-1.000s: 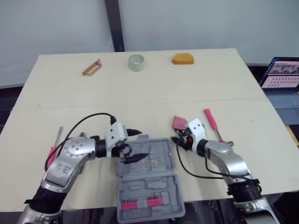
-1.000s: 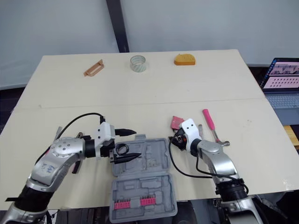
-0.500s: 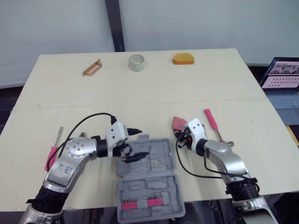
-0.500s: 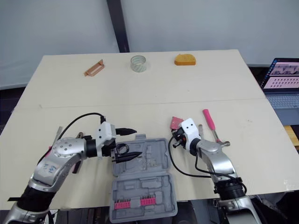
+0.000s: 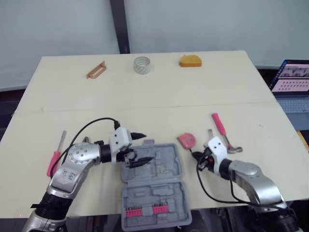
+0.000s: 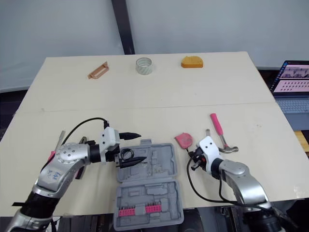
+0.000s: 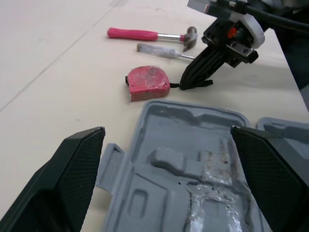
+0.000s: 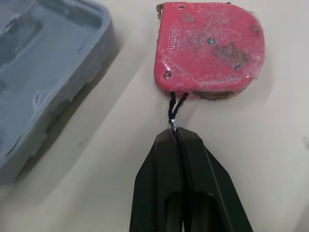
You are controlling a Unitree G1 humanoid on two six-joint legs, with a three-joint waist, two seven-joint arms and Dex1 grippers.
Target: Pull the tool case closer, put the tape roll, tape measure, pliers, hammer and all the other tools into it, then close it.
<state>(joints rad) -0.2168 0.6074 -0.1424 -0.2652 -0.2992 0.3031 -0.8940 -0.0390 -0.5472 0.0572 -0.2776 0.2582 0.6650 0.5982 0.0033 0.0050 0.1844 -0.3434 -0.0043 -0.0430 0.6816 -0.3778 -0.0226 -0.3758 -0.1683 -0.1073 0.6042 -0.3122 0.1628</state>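
Fingers (image 8: pixel 161 166) of the right gripper (image 8: pixel 176 137) are pressed together, pinching the thin black cord (image 8: pixel 173 107) that loops out of the tape measure (image 8: pixel 210 48). That measure is a pinkish-red, D-shaped body, scuffed and grimy, with a screw in the middle of its face and raised lettering along one edge. It lies flat on the table (image 5: pixel 159 96), just beside the far right corner of the case (image 5: pixel 154 188) and apart from it. Grey and open, the case lies flat at the near edge, with bare moulded hollows in its far half and a row of pink bits in its near half. Over the far half's left side hangs the left gripper (image 6: pixel 141 146), its fingers (image 7: pixel 72 164) spread wide. A pink-handled hammer (image 5: pixel 218 125) lies right of the measure, a pink-handled screwdriver (image 5: pixel 54 162) is at the left, and the tape roll (image 5: pixel 141 64) stands well apart at the far side.
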